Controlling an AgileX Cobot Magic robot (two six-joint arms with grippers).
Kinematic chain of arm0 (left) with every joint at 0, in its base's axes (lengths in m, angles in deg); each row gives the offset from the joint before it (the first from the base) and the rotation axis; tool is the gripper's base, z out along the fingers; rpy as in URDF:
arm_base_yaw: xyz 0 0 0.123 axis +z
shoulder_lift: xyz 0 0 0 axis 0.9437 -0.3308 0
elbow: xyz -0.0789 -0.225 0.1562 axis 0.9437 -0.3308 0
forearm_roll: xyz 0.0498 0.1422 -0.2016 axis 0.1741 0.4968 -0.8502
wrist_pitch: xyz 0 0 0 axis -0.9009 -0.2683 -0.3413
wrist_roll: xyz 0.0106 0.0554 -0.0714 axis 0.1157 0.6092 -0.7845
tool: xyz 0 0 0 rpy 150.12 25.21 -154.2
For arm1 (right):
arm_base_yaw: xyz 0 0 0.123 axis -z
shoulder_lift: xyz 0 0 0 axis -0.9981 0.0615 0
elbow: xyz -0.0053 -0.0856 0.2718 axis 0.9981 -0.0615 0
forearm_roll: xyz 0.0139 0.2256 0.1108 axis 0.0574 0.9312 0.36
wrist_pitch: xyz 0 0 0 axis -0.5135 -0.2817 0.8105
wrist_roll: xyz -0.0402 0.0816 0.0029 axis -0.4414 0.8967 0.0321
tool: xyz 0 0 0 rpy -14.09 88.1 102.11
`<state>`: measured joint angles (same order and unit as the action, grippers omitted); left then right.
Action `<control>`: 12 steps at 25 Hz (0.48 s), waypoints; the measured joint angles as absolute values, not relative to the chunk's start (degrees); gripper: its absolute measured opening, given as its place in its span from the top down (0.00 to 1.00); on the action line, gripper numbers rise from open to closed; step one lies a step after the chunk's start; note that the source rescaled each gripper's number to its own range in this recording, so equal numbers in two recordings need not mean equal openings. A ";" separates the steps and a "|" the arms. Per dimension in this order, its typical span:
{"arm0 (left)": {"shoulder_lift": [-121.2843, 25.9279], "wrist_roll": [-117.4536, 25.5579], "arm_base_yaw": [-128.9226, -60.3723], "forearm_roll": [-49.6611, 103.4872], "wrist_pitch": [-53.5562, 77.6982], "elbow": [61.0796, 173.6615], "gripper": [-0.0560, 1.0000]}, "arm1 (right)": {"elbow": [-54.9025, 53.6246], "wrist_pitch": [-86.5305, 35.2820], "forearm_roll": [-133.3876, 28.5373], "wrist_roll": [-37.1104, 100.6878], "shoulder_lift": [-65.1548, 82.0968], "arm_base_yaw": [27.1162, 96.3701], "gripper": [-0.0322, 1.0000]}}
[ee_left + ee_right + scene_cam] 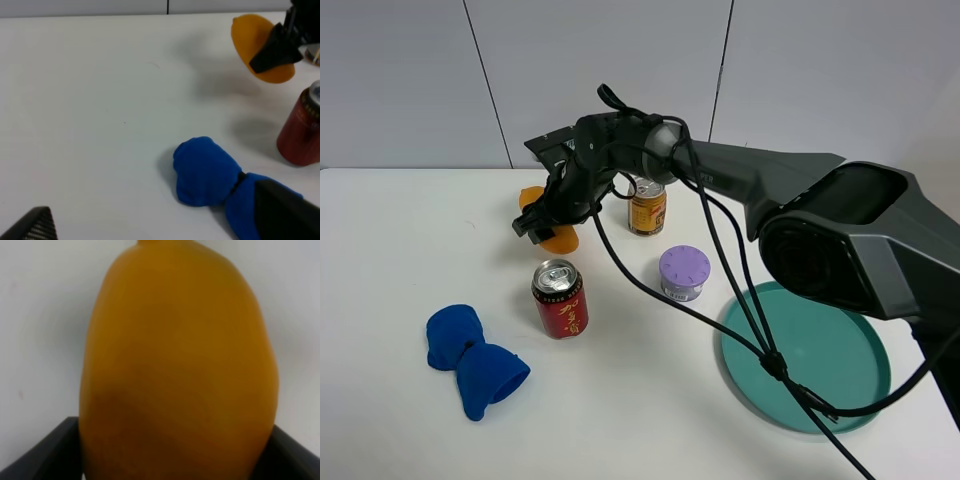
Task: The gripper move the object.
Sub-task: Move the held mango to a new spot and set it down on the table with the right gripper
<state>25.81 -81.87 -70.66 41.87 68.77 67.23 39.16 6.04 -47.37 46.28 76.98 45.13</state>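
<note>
The object, a smooth orange mango-like fruit, is at the back left of the table. My right gripper reaches across the middle and is shut on it, with a black finger on either side. The right wrist view is filled by the fruit, with the fingers at its flanks. In the left wrist view the fruit seems held a little above the table, over a faint shadow. My left gripper is open and empty off to the side.
A red can stands just in front of the fruit. A gold can and a purple-lidded jar stand to its right. A teal plate lies front right. The blue cloth lies front left.
</note>
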 joint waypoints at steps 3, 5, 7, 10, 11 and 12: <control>25.81 -81.87 -70.66 41.87 68.77 67.23 0.00 | 39.16 5.82 -47.49 46.28 78.77 45.13 0.97; 25.81 -81.87 -70.66 41.87 68.77 67.23 0.00 | 39.16 5.82 -47.55 46.28 79.50 45.13 0.97; 25.81 -81.87 -70.66 41.87 68.77 67.23 0.00 | 39.16 5.65 -47.78 46.28 80.42 45.13 0.97; 25.81 -81.87 -70.66 41.87 68.77 67.23 0.00 | 39.16 5.27 -48.13 46.28 80.61 45.13 0.97; 25.81 -81.87 -70.66 41.87 68.77 67.23 0.00 | 39.16 5.13 -48.52 46.28 80.61 45.13 0.97; 25.81 -81.87 -70.66 41.87 68.77 67.23 0.00 | 39.16 5.13 -48.84 46.28 80.61 45.13 0.97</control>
<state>25.81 -81.87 -70.66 41.87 68.77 67.23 39.16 5.13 -48.84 46.28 80.61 45.13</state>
